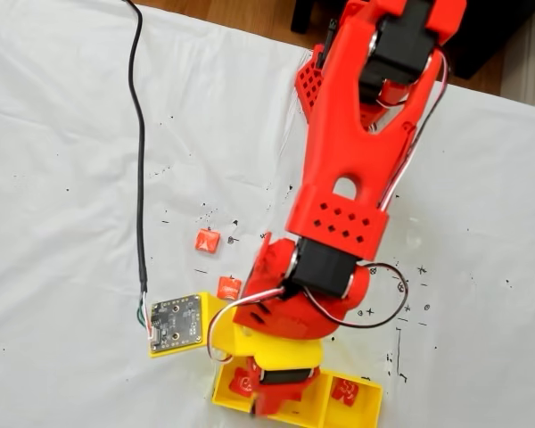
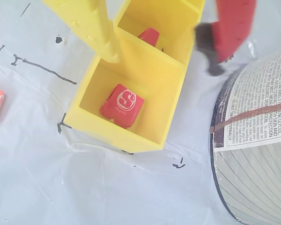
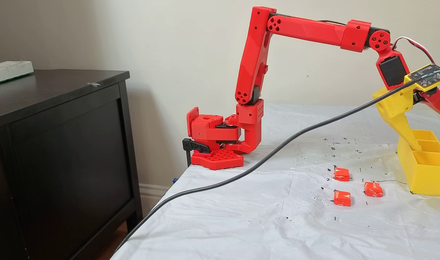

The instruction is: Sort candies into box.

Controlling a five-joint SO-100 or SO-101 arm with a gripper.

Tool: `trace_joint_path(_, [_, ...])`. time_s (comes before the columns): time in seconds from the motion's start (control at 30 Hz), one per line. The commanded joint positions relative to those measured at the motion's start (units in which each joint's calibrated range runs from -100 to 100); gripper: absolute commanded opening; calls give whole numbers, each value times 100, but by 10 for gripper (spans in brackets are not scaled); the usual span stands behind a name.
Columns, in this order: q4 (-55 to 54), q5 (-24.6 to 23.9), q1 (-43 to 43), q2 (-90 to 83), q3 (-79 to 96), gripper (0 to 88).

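Poised above the yellow box (image 2: 131, 56), the gripper (image 2: 164, 42) is hanging with its jaws spread and holding nothing, so a drop into the tray looks just finished. In the wrist view the box's long axis is running away from the camera: a red candy (image 2: 122, 106) is lying in the near compartment, another candy (image 2: 149, 35) in the next. Three orange-red candies (image 3: 342, 174) are waiting on the white sheet (image 3: 241, 216) beside the box, so the next move calls for swinging back and closing on one.

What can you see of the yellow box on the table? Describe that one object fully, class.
The box is a bright yellow tray, apparently plastic, with square open-topped compartments in a row. It sits flat on the white table cover. In the wrist view the nearest compartment holds a red candy with white lettering; the next holds another red candy. The end effector is above it, open.
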Motion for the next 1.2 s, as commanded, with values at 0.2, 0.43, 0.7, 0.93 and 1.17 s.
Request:
trace_joint_path(0.2, [526, -308, -43, -1523, 148, 2])
trace_joint_path(0.43, [2065, -132, 455, -2659, 794, 2])
trace_joint_path(0.7, [2163, 5, 863, -3278, 2178, 2])
trace_joint_path(0.93, [1934, -34, 763, -3041, 2751, 99])
trace_joint_path(1.17, [1754, 10, 772, -2905, 3088, 230])
